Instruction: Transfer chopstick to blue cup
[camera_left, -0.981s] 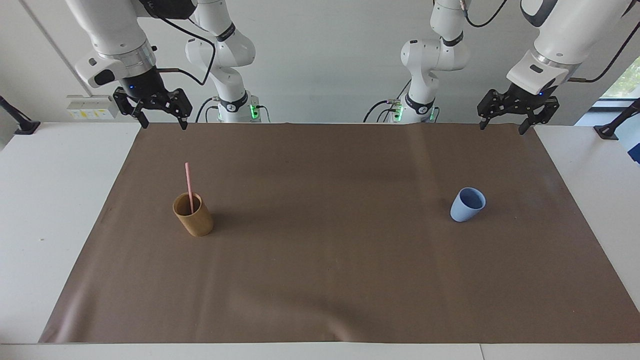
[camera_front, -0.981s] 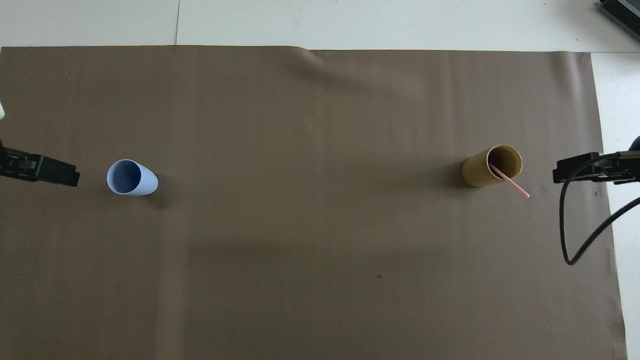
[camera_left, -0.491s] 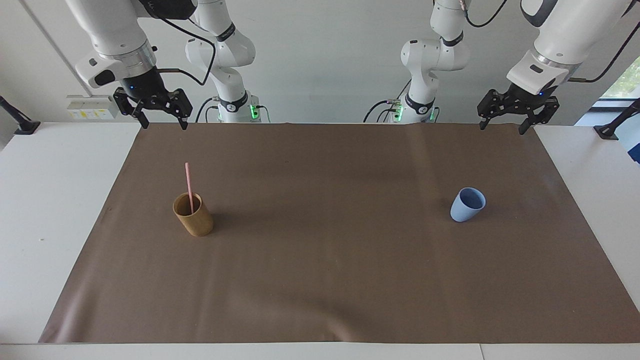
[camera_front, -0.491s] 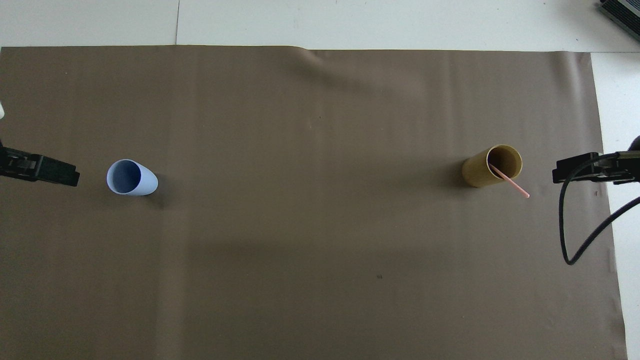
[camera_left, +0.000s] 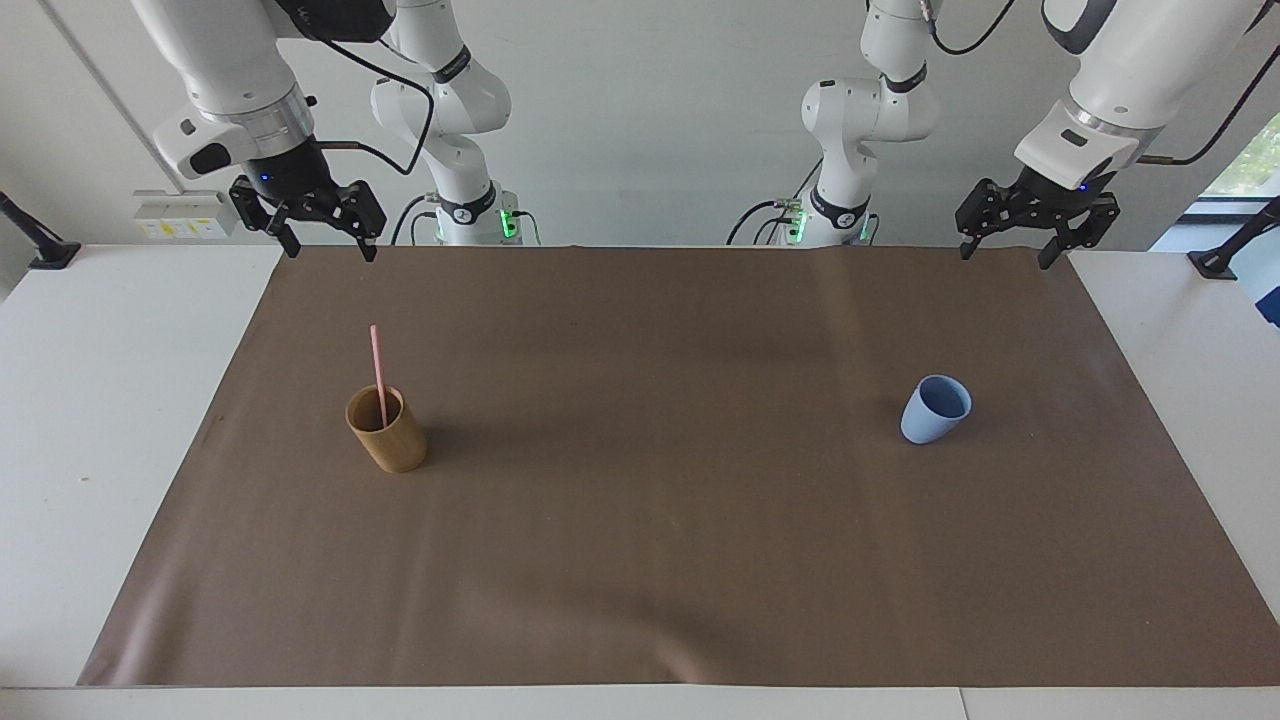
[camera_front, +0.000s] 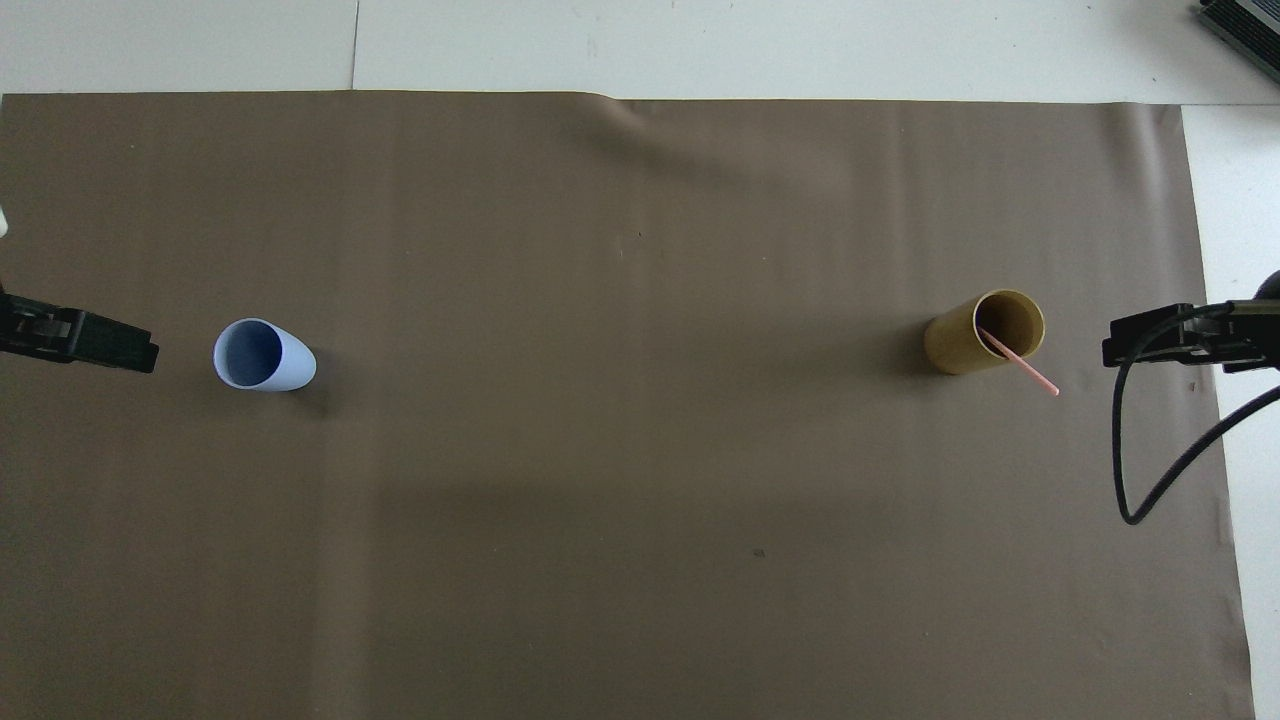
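The pale pink chopstick stands tilted in a tan-brown cylindrical cup toward the right arm's end of the table. The light-blue cup stands upright toward the left arm's end and holds nothing. My right gripper hangs open high over the mat's right end, well apart from the tan cup. High over the mat's left end my left gripper is also open, away from the blue cup. Neither holds anything.
A brown mat covers most of the white table. A black cable loops down from the right arm's wrist. The two cups are the only things on the mat.
The right arm's wrist and cable have shifted very slightly. The cups, the chopstick and the left arm have not moved.
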